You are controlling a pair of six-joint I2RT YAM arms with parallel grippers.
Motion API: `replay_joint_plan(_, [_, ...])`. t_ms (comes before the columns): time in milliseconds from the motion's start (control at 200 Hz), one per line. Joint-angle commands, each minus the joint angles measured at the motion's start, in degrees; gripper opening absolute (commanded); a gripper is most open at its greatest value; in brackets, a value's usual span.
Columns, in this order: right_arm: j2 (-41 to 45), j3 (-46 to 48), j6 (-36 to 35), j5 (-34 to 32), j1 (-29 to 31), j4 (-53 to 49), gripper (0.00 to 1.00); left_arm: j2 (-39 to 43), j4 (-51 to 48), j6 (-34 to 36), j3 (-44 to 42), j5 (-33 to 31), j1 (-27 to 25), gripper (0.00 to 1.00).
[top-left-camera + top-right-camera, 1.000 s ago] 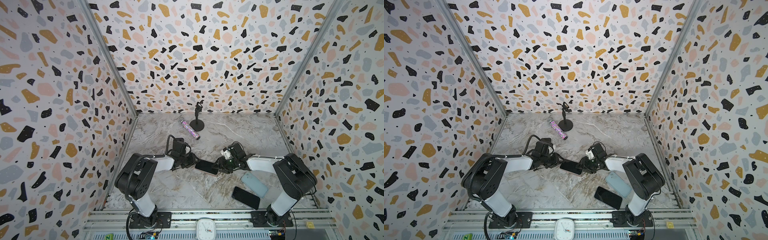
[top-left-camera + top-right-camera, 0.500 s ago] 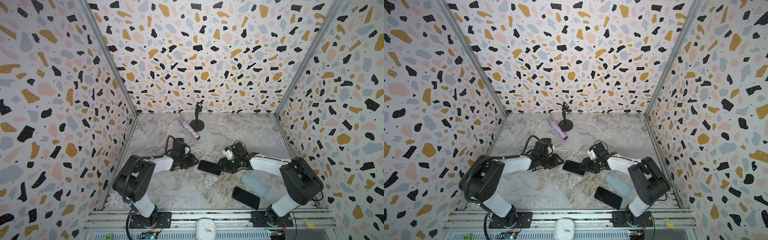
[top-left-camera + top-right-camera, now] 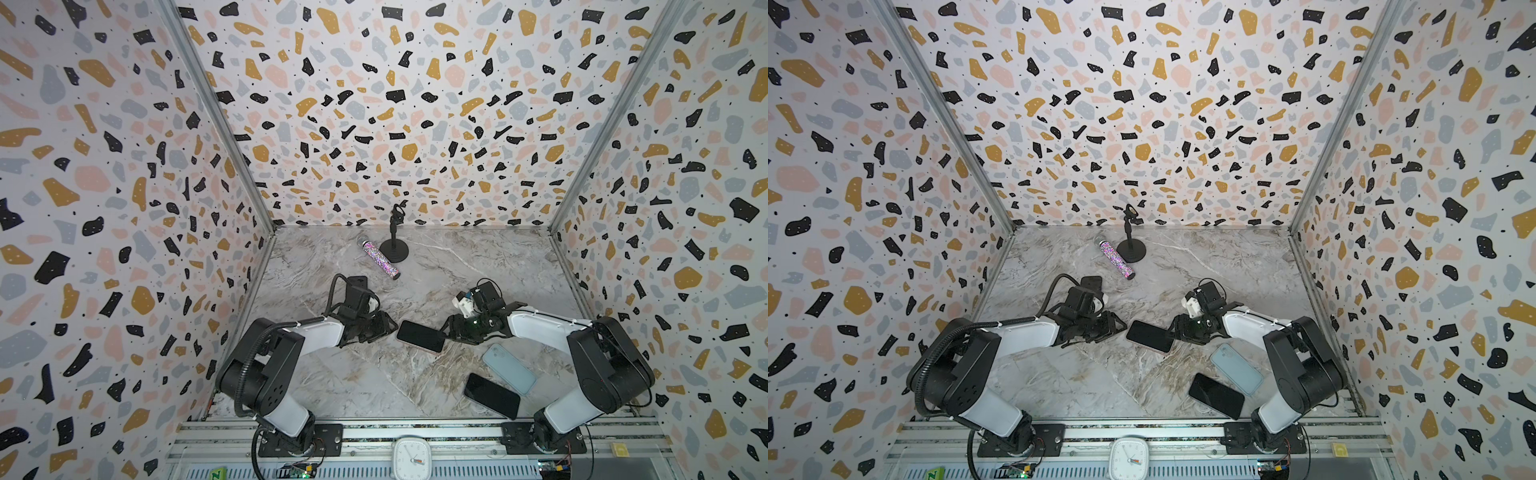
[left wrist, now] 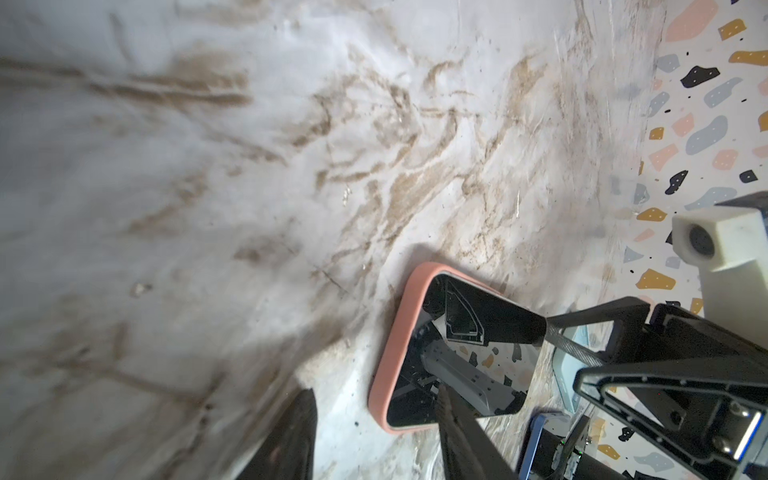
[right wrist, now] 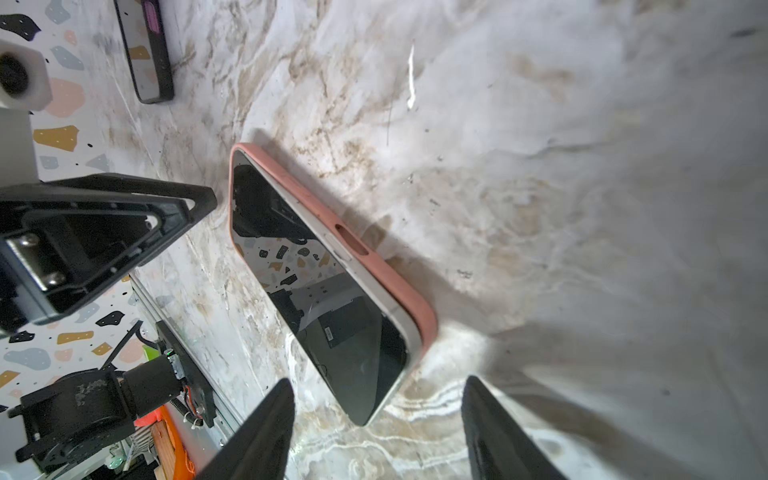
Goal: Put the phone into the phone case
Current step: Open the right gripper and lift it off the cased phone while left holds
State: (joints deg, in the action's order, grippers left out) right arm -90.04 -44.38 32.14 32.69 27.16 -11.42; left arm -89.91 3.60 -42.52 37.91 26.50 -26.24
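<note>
Phone [image 3: 420, 336] in phone case [image 5: 386, 270] lies ten-to-four o'clock; left claw [image 3: 390, 326], right claw [image 3: 447, 331] gape empty at its ends; desk [image 3: 365, 386] open toward seven.

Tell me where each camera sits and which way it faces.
Top views: high at the front, above the arm bases, looking down toward the back wall; both arms show whole, left tool and right tool flanking the phone.
Left wrist: on the left arm, looking along its fingers at the phone in its pink case; the right tool shows opposite.
Right wrist: on the right arm, looking past its fingers at the same phone; the left tool shows opposite.
Shared: both wrist views hold the phone and the opposing tool.
</note>
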Motion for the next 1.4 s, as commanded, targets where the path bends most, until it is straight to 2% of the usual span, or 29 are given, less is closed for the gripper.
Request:
replay_joint_plan(0, [3.0, 0.1, -3.9, 0.5, 0.0, -1.2, 0.64, 3.1, -0.5, -0.7, -1.8, 0.0, -0.9, 0.49])
replay_joint_plan(185, [1.0, -2.4, -9.6, -0.2, 0.0, 0.8, 0.61, 5.9, 0.4, -3.4, -2.6, -0.1, -4.8, 0.55])
replay_joint_plan(471, [-4.5, -6.4, -13.9, 0.9, -0.1, 2.1, 0.61, 1.9, 1.7, -4.9, -0.6, -0.3, -8.1, 0.57])
replay_joint_plan(566, [-5.9, -5.8, -14.4, 3.3, -0.1, 3.6, 0.55, 0.3, 1.4, -4.6, 0.8, -0.5, -8.6, 0.56])
replay_joint_plan(711, [-7.4, -4.8, -14.5, 5.3, -0.1, 4.6, 0.47, -3.6, 1.7, -4.0, 3.1, 0.1, -8.7, 0.55])
replay_joint_plan(976, [-6.5, -2.0, -13.3, 7.6, 0.0, 6.4, 0.42, -8.0, -0.3, -1.9, 8.5, -0.3, -8.7, 0.53])
replay_joint_plan(1161, [-5.5, 1.9, -9.8, 9.8, 0.2, 10.4, 0.39, -11.4, -3.1, 0.7, 13.2, -0.5, -8.7, 0.52])
replay_joint_plan(1392, [-3.0, 4.2, -7.8, 9.3, 3.8, 11.7, 0.40, -14.2, -4.3, 2.2, 16.7, -0.3, -8.3, 0.51])
